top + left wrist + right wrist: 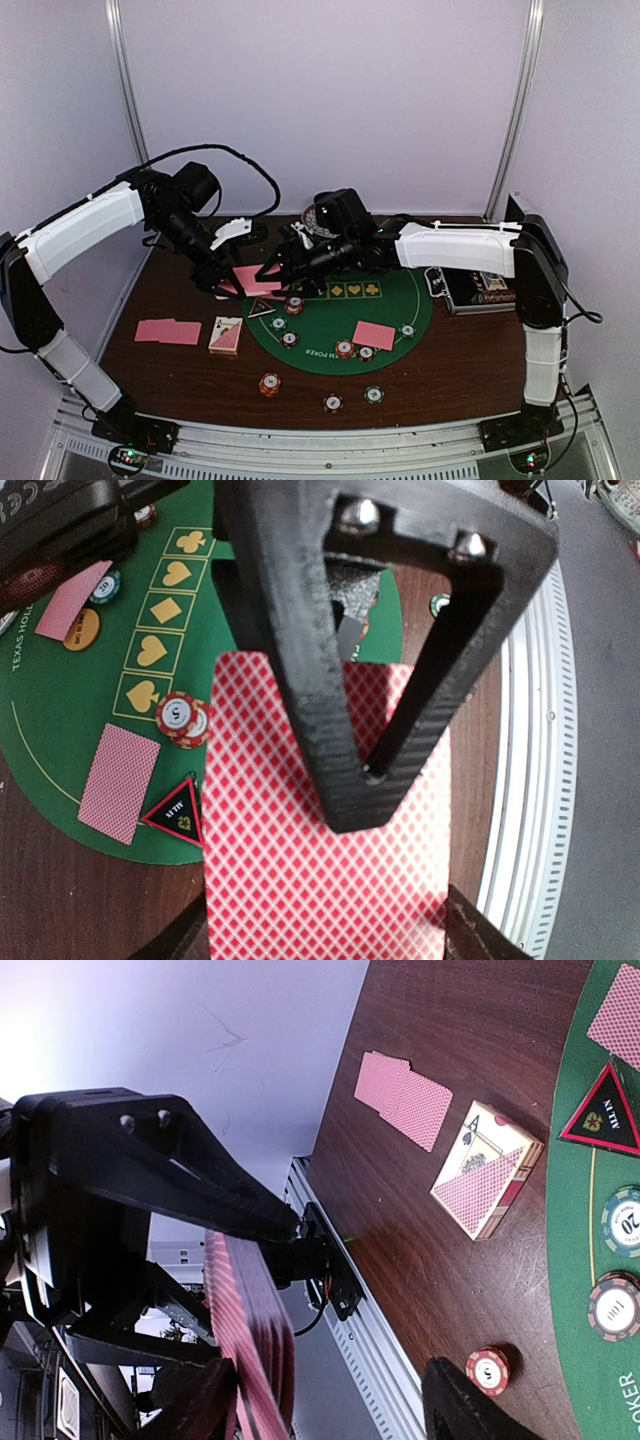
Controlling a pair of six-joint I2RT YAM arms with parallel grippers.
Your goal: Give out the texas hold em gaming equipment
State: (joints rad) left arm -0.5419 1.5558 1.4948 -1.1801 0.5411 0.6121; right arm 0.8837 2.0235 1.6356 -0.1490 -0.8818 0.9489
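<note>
My left gripper (228, 284) is shut on a stack of pink-backed cards (256, 279) and holds it above the mat's far left edge. In the left wrist view the stack (300, 880) spans the gap between my left gripper's (325, 942) fingers. My right gripper (279, 268) is open at the stack. One of its fingers (320, 680) lies over the top card. In the right wrist view the stack (250, 1340) stands edge-on between that gripper's (325, 1410) jaws, close to one finger (190, 1405). The black-red triangle marker (263, 307) and a red chip stack (293, 305) lie just below.
A round green felt mat (325, 352) carries dealt cards (374, 335) and several chips. Two cards (168, 331) and a card box (226, 335) lie on the wood to the left. Loose chips (269, 384) sit near the front. A black case (480, 290) stands at the right.
</note>
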